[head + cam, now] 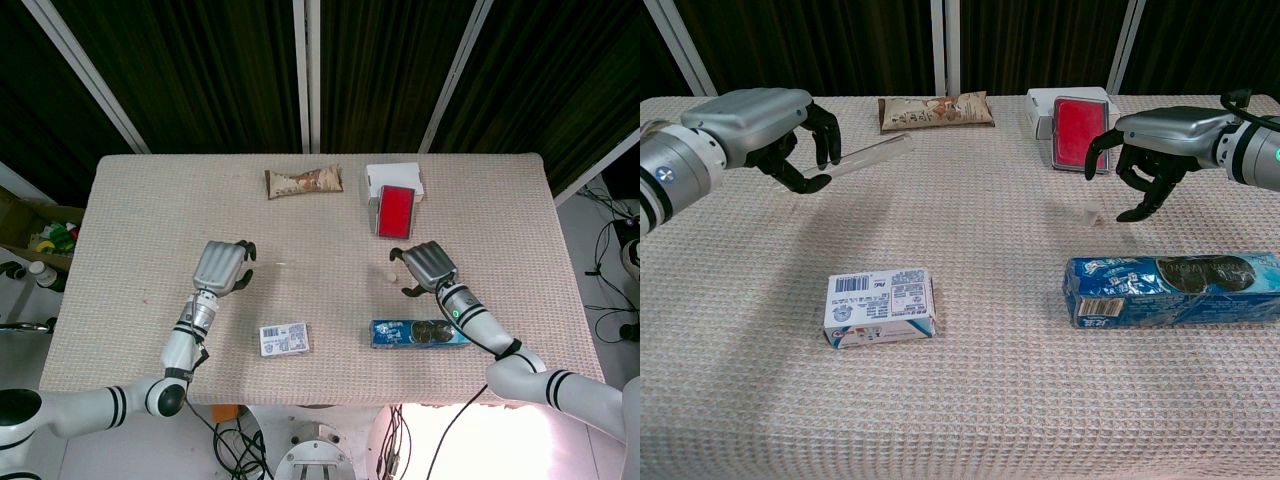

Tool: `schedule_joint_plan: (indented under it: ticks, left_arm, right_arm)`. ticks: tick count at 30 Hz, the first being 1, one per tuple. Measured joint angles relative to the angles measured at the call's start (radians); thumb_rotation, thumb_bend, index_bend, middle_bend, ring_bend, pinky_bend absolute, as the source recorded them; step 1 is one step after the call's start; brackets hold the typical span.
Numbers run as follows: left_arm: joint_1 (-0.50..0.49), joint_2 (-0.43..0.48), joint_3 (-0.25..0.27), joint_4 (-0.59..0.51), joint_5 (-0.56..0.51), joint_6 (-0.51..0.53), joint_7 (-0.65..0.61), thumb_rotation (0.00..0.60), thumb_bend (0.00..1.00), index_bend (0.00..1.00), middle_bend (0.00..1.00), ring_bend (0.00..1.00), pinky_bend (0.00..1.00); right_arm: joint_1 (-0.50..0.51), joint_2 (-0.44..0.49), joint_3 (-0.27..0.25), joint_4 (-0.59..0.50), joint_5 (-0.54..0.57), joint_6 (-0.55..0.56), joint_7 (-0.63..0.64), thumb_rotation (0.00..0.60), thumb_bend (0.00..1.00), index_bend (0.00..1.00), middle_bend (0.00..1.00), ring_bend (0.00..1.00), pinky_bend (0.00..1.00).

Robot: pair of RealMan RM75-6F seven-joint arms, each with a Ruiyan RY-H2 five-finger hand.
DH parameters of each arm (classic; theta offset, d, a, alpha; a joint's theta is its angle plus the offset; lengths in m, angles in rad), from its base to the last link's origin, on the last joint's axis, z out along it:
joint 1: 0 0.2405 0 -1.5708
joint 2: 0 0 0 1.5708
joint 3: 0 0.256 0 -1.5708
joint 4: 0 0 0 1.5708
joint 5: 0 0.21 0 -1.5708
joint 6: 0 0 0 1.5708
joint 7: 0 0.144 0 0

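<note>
I had the left robot hand [770,125] raised above the left half of the bench [140,210], palm down, with its fingers curled. A clear plastic tube [868,157] was pinched at its near end between the thumb and fingers, and the rest of it slanted up and away toward the bench centre. In the head view the tube [280,264] showed only as a faint streak beside the left robot hand [222,266].

In front of that hand, near the bench's front edge, a small white and blue carton [880,307] with a barcode lay flat. At the far edge, centre, a brown snack packet [935,110] lay flat. To its right a red card case [1077,133] lay tilted against a white box [1045,103].

I had the right robot hand [1145,150] hovering palm down, fingers bent and apart, holding nothing. A small clear cap [1092,212] stood on the bench just under its fingertips; I could not tell whether they touched. Nearer the front edge, a blue packet of sandwich cookies [1170,288] lay lengthwise.
</note>
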Motion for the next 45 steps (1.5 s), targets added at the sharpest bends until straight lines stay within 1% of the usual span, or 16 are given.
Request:
schedule_joint_plan:
  ticks: [4,7,15,24,28,39,45]
  left_arm:
    - [-0.001,-0.001,-0.001,0.002,-0.001,-0.003,0.000,0.600,0.48,0.68,0.63,0.86,1.00]
    - [0.001,0.000,0.000,-0.003,-0.002,0.001,0.003,0.600,0.48,0.68,0.63,0.86,1.00]
    - [0.005,0.006,-0.001,-0.015,-0.003,0.007,0.007,0.600,0.48,0.68,0.63,0.86,1.00]
    - [0.007,0.007,0.001,-0.012,-0.006,0.003,0.003,0.600,0.48,0.68,0.63,0.86,1.00]
    - [0.008,0.009,0.002,-0.012,-0.006,0.002,0.002,0.600,0.48,0.68,0.63,0.86,1.00]
    - [0.009,0.009,0.003,-0.014,-0.006,0.004,0.005,0.600,0.48,0.68,0.63,0.86,1.00]
    - [0.010,0.009,0.003,-0.012,-0.007,0.004,0.007,0.600,0.48,0.68,0.63,0.86,1.00]
  right_arm:
    - [0.006,-0.015,-0.003,0.017,0.003,0.001,0.006,0.600,0.17,0.41,0.84,0.86,0.96]
    - [0.010,-0.031,-0.008,0.035,0.000,0.003,0.013,0.600,0.18,0.43,0.84,0.87,0.97]
    - [0.023,-0.065,-0.017,0.076,-0.008,0.008,0.036,0.600,0.21,0.46,0.84,0.88,0.98]
    - [0.031,-0.074,-0.025,0.087,-0.001,-0.004,0.043,0.600,0.25,0.50,0.85,0.89,0.99]
    - [0.032,-0.074,-0.028,0.088,0.004,-0.004,0.043,0.600,0.29,0.50,0.85,0.89,0.99]
    - [0.035,-0.074,-0.030,0.091,0.011,0.001,0.044,0.600,0.33,0.52,0.85,0.89,0.99]
    - [0.038,-0.083,-0.031,0.102,0.014,0.001,0.046,0.600,0.39,0.60,0.86,0.90,1.00]
